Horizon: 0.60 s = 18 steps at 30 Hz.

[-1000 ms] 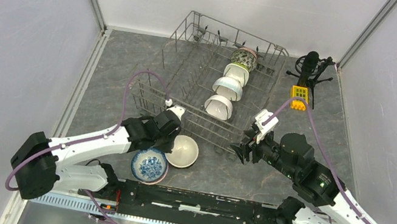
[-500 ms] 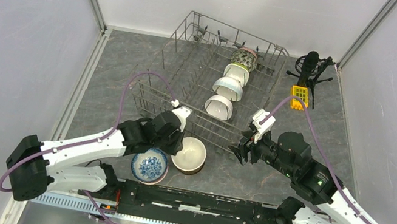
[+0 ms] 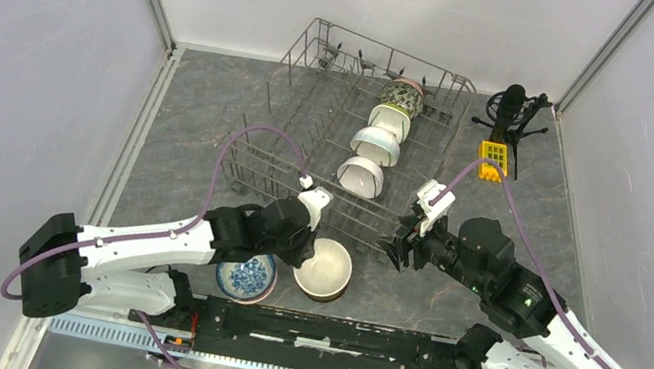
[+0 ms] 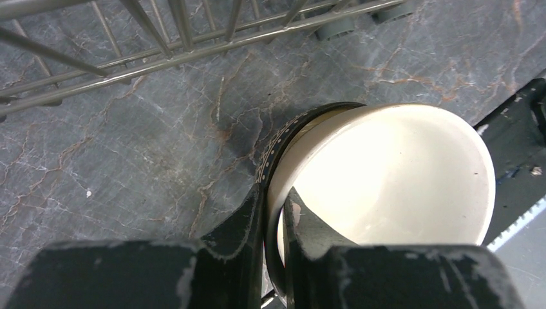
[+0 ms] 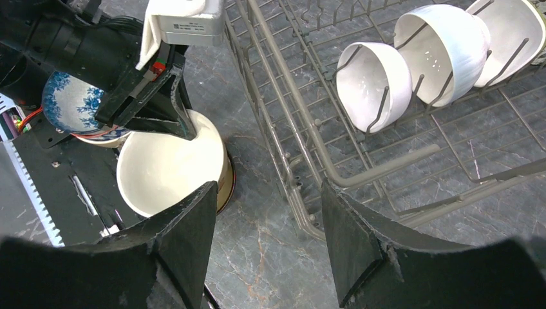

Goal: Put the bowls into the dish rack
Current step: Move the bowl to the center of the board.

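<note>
**Pinching a cream bowl (image 3: 325, 268) by its rim**

Clamping the left jaws, nearly closed, across that rim, on the grey surface (image 3: 207, 92) just before the dish rack (image 3: 310, 141), beside a blue-and-white bowl (image 3: 246, 275). Holding the right jaws wide apart, empty, near the rack's front.

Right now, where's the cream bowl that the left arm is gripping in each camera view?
Top external: cream bowl low centre, beside the blue patterned bowl.
Left wrist: cream bowl, right half.
Right wrist: cream bowl, lower left.
Shared landmark: dish rack, near rail.
</note>
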Motion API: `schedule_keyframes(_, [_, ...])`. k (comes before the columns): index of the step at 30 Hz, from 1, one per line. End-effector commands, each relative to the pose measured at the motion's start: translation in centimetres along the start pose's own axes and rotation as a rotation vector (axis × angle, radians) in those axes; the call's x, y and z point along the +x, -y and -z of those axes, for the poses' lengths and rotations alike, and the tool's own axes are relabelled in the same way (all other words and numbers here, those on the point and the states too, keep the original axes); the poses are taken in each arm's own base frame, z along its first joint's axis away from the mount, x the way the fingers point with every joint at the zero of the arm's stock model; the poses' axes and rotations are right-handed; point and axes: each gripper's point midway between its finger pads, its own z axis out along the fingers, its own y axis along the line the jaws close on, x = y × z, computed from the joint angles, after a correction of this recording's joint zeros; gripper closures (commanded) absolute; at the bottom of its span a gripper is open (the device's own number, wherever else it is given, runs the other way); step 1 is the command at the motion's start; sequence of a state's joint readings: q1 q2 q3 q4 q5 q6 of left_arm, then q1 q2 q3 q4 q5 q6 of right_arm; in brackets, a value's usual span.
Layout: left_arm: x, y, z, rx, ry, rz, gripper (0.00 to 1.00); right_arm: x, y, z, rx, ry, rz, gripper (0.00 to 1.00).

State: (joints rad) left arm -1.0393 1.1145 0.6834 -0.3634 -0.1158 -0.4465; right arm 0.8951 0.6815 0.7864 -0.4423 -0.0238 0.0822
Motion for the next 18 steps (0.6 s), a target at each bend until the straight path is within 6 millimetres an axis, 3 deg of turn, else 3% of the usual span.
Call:
schedule_keyframes(1, [-2.1,1.0,-0.7,0.017,0.072,-0.025,0.98,-0.2,0.0,0.0,0.002,0.023,-0.011,0.35])
schedule_keyframes(18, [-0.2,3.4,-1.2,0.059,0.024,-0.083,0.97,0.1,0.1,0.3,0.013,0.018,-0.016,0.34])
